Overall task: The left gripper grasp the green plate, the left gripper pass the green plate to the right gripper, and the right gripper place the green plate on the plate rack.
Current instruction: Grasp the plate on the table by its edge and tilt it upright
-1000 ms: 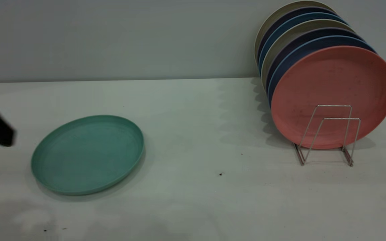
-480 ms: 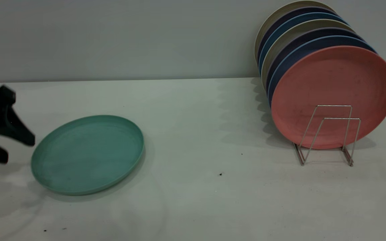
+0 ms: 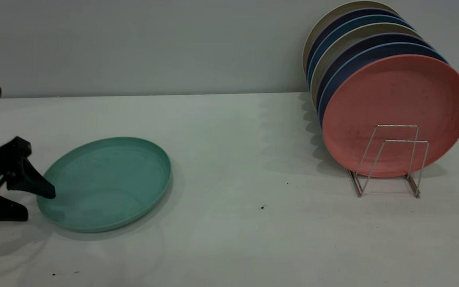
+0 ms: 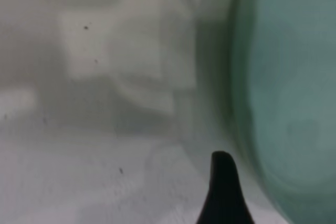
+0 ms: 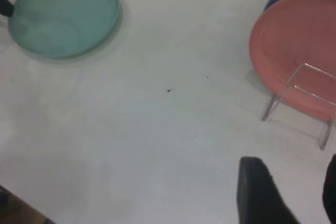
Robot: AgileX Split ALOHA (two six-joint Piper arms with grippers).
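Observation:
The green plate point(image 3: 106, 183) lies flat on the white table at the left. My left gripper point(image 3: 34, 205) is open at the plate's left edge: one finger tip reaches over the rim and the other rests low on the table outside it. In the left wrist view one black finger point(image 4: 223, 192) stands just beside the plate's rim point(image 4: 294, 93). The plate rack point(image 3: 389, 159) stands at the right. My right gripper point(image 5: 291, 192) is open and empty above bare table near the rack point(image 5: 310, 93); it is out of the exterior view. The plate also shows in the right wrist view point(image 5: 65, 14).
A salmon-pink plate point(image 3: 395, 111) leans upright in the rack, with several blue, purple and beige plates point(image 3: 357, 44) stacked behind it against the back wall. Two empty wire loops stand in front of the pink plate. Small dark specks point(image 3: 262, 207) lie on the table.
My left gripper has come in from the left edge, moving right and down, until its open fingers straddle the green plate's left rim. The plate has not moved.

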